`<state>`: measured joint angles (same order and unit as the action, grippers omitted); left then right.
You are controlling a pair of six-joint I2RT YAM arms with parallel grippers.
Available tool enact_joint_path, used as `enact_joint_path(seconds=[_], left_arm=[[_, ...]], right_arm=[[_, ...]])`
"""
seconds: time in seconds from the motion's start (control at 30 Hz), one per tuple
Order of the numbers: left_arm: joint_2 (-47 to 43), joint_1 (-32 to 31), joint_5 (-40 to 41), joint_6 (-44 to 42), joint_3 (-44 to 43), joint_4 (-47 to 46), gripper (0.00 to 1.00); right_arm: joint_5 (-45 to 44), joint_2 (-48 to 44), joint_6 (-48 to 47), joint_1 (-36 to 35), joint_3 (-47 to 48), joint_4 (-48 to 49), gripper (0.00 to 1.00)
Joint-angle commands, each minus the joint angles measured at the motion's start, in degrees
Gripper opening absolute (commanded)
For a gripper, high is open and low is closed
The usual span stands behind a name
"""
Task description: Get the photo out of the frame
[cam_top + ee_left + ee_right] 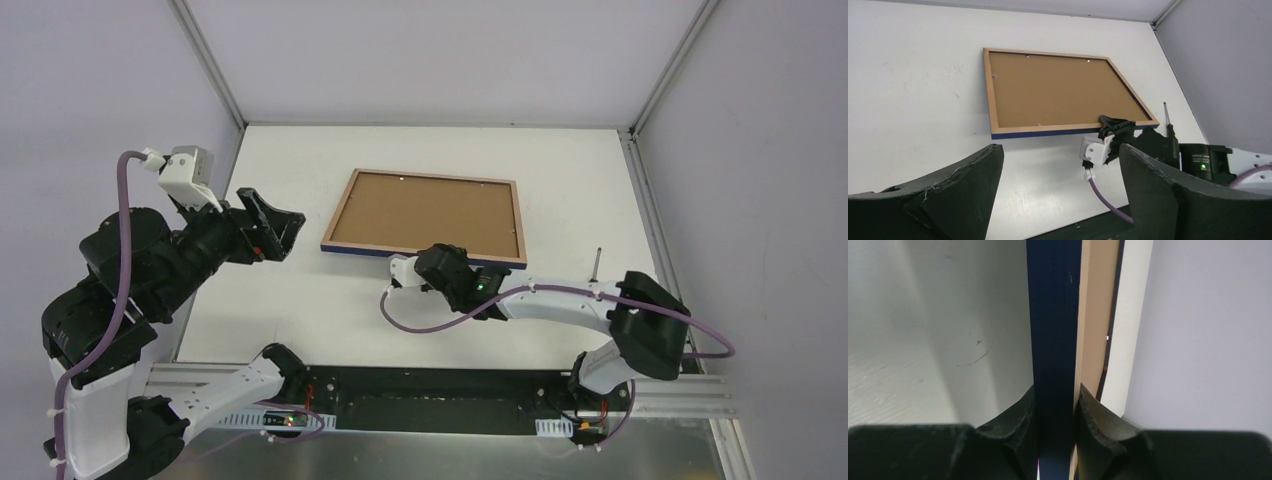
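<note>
The black two-finger right gripper (pixel 1055 407) clamps the near navy-blue edge of the large rectangular picture frame (pixel 425 215), brown back up on the white counter (pixel 570 160), moving it with that edge raised. The left gripper (pixel 278 228) hovers released, well apart. The photo lies hidden inside.

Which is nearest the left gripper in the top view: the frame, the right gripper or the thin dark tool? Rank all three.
From the left gripper:
1. The frame, just to its right.
2. The right gripper, at the frame's near edge.
3. The thin dark tool, far right.
</note>
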<state>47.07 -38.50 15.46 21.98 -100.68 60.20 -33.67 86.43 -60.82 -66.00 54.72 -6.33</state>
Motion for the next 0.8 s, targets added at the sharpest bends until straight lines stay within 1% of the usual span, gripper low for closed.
enact_joint_path(seconds=[0.0,0.17,0.43,0.5,0.57,0.7,0.77], left_arm=[[-0.4,0.6,-0.9,-0.6,0.2,2.3,0.88],[-0.9,0.6,-3.1,1.3,1.7,2.5,0.88],[0.1,0.6,-5.5,4.3,2.9,2.5,0.85],[0.1,0.6,-5.1,4.7,3.1,2.5,0.85],[-0.1,0.6,-4.6,5.4,3.6,2.5,0.84],[-0.5,0.6,-4.6,7.0,4.4,2.5,0.84],[-0.7,0.6,-5.0,7.8,4.7,2.4,0.83]], right_arm=[[3.0,4.7,-5.1,4.4,-4.2,17.0,0.00],[8.2,10.4,-10.1,10.5,-4.6,24.5,0.00],[15.9,18.0,-14.8,17.5,-3.4,31.8,0.00],[17.7,18.7,-14.8,19.1,-3.6,32.7,0.05],[18.4,19.7,-14.0,20.6,-3.9,34.5,0.13],[19.0,22.1,-13.1,23.0,-3.7,37.5,0.17],[19.4,22.3,-12.8,23.7,-3.9,37.7,0.26]])
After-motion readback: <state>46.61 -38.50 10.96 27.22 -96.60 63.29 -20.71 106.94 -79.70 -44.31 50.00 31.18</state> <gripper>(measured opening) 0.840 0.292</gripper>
